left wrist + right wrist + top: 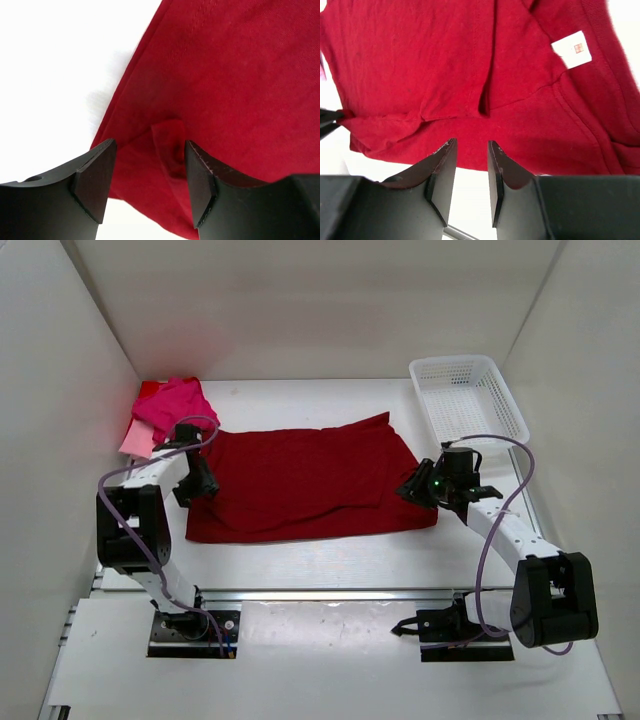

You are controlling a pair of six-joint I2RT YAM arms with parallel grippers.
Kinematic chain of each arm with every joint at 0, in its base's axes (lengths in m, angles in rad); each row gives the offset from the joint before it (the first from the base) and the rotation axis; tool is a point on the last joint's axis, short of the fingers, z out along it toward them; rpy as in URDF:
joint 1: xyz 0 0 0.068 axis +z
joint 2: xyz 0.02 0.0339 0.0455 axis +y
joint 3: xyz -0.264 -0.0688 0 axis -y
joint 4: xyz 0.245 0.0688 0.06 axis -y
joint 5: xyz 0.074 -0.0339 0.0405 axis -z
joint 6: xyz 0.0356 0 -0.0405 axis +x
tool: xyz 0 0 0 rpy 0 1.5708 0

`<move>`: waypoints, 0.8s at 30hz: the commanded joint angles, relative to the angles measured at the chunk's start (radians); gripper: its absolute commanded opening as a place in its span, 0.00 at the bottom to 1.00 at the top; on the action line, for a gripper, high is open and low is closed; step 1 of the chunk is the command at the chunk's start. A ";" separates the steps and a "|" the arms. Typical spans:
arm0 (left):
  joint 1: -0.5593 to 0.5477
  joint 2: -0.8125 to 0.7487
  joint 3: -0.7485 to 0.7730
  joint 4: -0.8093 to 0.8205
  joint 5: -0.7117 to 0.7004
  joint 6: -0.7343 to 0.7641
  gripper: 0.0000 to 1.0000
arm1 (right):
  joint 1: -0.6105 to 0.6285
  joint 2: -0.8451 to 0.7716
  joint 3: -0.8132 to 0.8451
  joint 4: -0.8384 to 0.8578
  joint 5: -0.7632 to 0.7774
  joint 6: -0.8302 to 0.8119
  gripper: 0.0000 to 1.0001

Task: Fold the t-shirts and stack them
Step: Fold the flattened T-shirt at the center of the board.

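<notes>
The large dark crimson t-shirt (310, 480) lies spread across the table's middle, partly folded. It fills the left wrist view (225, 75) and the right wrist view (470, 75), where its white neck label (572, 48) shows. My left gripper (205, 480) is open over the shirt's left edge, a small raised fold between its fingers (95, 175). My right gripper (412, 488) is open and empty at the shirt's right edge, fingers (442, 175) just off the hem. The hot pink t-shirt (175, 405) lies crumpled on the pale pink t-shirt (135, 442) at the back left corner.
A white plastic mesh basket (468, 400) stands at the back right. White walls enclose the table on three sides. A metal rail (330, 592) runs along the near edge in front of the arm bases.
</notes>
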 commanded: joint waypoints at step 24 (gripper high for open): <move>-0.046 -0.113 0.157 -0.364 -0.242 -0.009 0.00 | 0.113 0.074 0.043 0.066 -0.052 -0.180 0.36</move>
